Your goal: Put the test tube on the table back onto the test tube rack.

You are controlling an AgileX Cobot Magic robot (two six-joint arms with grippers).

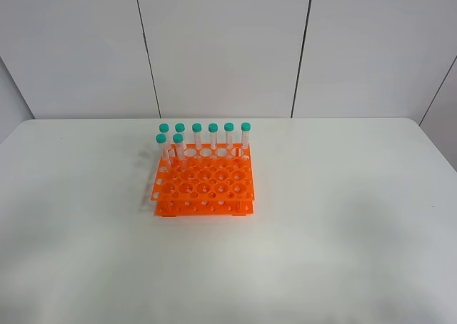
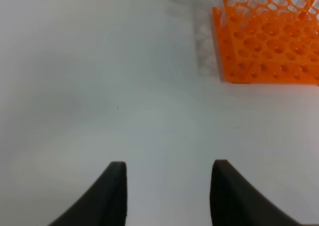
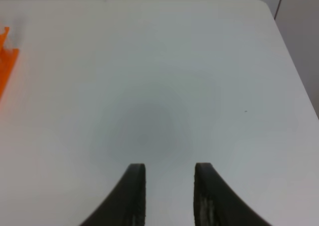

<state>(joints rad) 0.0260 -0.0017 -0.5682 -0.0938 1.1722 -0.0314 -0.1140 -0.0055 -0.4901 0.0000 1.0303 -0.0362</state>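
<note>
The orange test tube rack stands at the middle of the white table. Several teal-capped test tubes stand upright in its back rows. No test tube lies loose on the table in any view. My left gripper is open and empty above bare tabletop, with the rack's corner ahead of it and apart. My right gripper is open and empty over bare table, and only a sliver of the rack shows at that view's edge. Neither gripper shows in the exterior high view.
White wall panels stand behind the table's far edge. The table's rounded far right corner shows in the right wrist view. Bare tabletop lies on all sides of the rack.
</note>
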